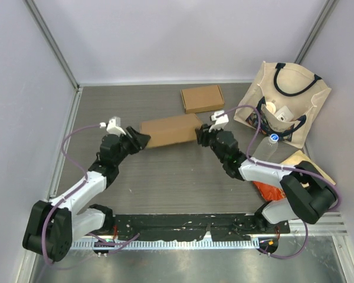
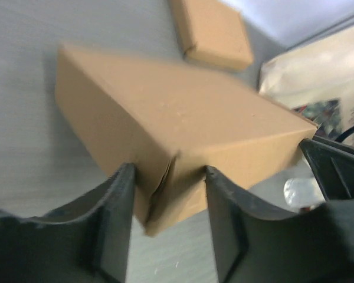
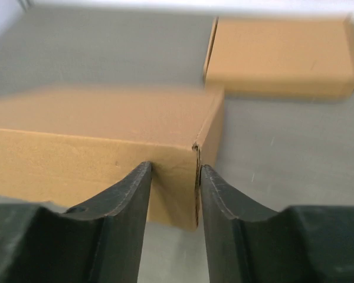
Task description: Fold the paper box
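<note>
Nearest the bases, the left arm (image 1: 82, 188) and the right arm (image 1: 256, 170) reach inward over the grey desk (image 1: 177, 177) and meet at opposite ends of the paper box (image 1: 170, 130). An orange packet (image 1: 265, 190) lies by the right arm's base.

The left jaws are half open around the box's left end. In the left wrist view the two black jaws press either side of a lower corner, where a seam gapes slightly. The right jaws grip the other end, pinching the wall just beside its vertical corner edge in the right wrist view.

The box is around mid-desk. It is long, low, plain brown cardboard, closed into a rectangular block with crisp edges and a smooth top face with a few faint specks. Whether it rests on the desk or is held just above it cannot be told.

Right of it, a clear bottle (image 1: 271, 143) with a blue cap lies in front of a cream tote bag (image 1: 295, 76) with dark handles. The print on the bag is too small to read. Just beyond the box's right end, apart from it, lies a second brown box (image 1: 202, 98), smaller and flat.
</note>
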Controlling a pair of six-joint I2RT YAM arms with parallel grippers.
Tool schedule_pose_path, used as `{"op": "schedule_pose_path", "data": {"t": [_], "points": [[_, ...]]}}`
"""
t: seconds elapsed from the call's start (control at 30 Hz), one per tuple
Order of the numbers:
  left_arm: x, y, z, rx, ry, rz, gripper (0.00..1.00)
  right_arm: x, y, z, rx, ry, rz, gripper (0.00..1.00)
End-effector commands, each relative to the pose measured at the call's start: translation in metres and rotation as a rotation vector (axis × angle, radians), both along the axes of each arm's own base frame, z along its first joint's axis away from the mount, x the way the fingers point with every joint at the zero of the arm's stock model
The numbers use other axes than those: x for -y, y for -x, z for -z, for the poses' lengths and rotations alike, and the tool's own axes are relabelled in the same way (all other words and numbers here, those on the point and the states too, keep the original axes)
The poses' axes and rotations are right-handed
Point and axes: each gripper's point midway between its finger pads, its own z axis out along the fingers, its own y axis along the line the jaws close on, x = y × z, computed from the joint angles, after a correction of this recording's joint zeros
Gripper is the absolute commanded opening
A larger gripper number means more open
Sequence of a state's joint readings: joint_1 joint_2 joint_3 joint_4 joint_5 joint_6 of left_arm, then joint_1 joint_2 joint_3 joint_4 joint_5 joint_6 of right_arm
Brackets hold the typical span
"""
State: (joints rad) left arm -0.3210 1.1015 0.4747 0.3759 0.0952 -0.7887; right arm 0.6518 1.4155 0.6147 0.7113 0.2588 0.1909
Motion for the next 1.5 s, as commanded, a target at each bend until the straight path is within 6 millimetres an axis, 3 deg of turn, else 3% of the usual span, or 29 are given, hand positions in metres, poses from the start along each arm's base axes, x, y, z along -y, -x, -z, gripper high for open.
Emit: {"op": "schedule_pose_path", "data": {"t": [0.0, 0.03, 0.07, 0.1, 0.13, 0.17, 0.2, 0.3, 0.4, 0.43, 0.5, 0.6, 0.7, 0.8, 0.97, 1.07, 1.2, 1.27, 1.3, 1.33, 1.4, 1.43, 1.47], "points": [[0.054, 0.083, 0.046, -0.230, 0.061, 0.327, 0.60, -0.072, 0.108, 0.090, -0.351, 0.038, -0.417, 0.47], [0.048, 0.093, 0.053, -0.280, 0.034, 0.321, 0.63, -0.062, 0.114, 0.104, -0.453, 0.047, -0.366, 0.51], [0.045, 0.094, 0.043, -0.277, 0.020, 0.313, 0.65, -0.056, 0.116, 0.104, -0.501, 0.049, -0.337, 0.66], [0.038, 0.095, 0.025, -0.238, 0.009, 0.284, 0.68, -0.061, 0.110, 0.088, -0.530, 0.042, -0.326, 0.67], [0.027, 0.107, 0.031, -0.302, -0.037, 0.266, 0.70, -0.043, 0.122, 0.104, -0.652, 0.112, -0.289, 0.67], [0.022, 0.104, 0.010, -0.264, -0.045, 0.240, 0.73, -0.039, 0.125, 0.093, -0.667, 0.101, -0.276, 0.73], [0.015, 0.106, 0.004, -0.264, -0.055, 0.209, 0.81, -0.038, 0.123, 0.080, -0.668, 0.087, -0.268, 0.76], [0.001, 0.102, -0.012, -0.292, 0.005, 0.123, 0.91, -0.031, 0.118, 0.060, -0.735, -0.020, -0.298, 0.77], [0.005, 0.086, -0.004, -0.402, 0.106, 0.110, 0.97, -0.036, 0.098, 0.047, -0.727, -0.079, -0.309, 0.77], [0.004, 0.079, 0.008, -0.455, 0.103, 0.093, 0.97, -0.038, 0.093, 0.048, -0.732, -0.075, -0.305, 0.77], [-0.001, 0.069, 0.007, -0.496, 0.118, 0.099, 0.94, -0.045, 0.084, 0.041, -0.742, -0.074, -0.319, 0.77], [-0.007, 0.066, 0.012, -0.534, 0.086, 0.105, 0.94, -0.050, 0.090, 0.053, -0.792, -0.056, -0.365, 0.77], [-0.040, 0.065, 0.018, -0.537, -0.039, -0.039, 0.98, -0.037, 0.092, 0.060, -0.782, -0.014, -0.328, 0.80], [-0.071, 0.070, 0.022, -0.541, -0.115, -0.164, 0.99, -0.024, 0.086, 0.049, -0.748, -0.011, -0.304, 0.81], [-0.075, 0.063, 0.024, -0.563, -0.097, -0.152, 0.97, -0.004, 0.067, 0.061, -0.811, 0.031, -0.243, 0.81], [-0.058, 0.046, 0.031, -0.534, -0.001, -0.090, 0.88, -0.014, 0.046, 0.058, -0.797, -0.049, -0.247, 0.79], [-0.040, 0.022, 0.039, -0.486, 0.102, -0.035, 0.77, -0.044, 0.013, 0.062, -0.743, -0.168, -0.291, 0.73], [-0.033, 0.009, 0.041, -0.457, 0.128, -0.008, 0.73, -0.057, 0.007, 0.066, -0.744, -0.213, -0.315, 0.67], [-0.032, 0.003, 0.042, -0.452, 0.140, -0.018, 0.67, -0.064, 0.000, 0.060, -0.723, -0.252, -0.325, 0.65], [-0.034, -0.004, 0.041, -0.439, 0.152, -0.035, 0.66, -0.069, -0.003, 0.070, -0.746, -0.256, -0.321, 0.59], [-0.033, -0.018, 0.047, -0.433, 0.171, -0.050, 0.63, -0.081, -0.014, 0.064, -0.723, -0.285, -0.321, 0.55], [-0.033, -0.026, 0.045, -0.429, 0.175, -0.064, 0.62, -0.084, -0.020, 0.071, -0.732, -0.295, -0.306, 0.52], [-0.036, -0.034, 0.057, -0.451, 0.169, -0.087, 0.60, -0.090, -0.029, 0.065, -0.710, -0.311, -0.306, 0.50]]}}
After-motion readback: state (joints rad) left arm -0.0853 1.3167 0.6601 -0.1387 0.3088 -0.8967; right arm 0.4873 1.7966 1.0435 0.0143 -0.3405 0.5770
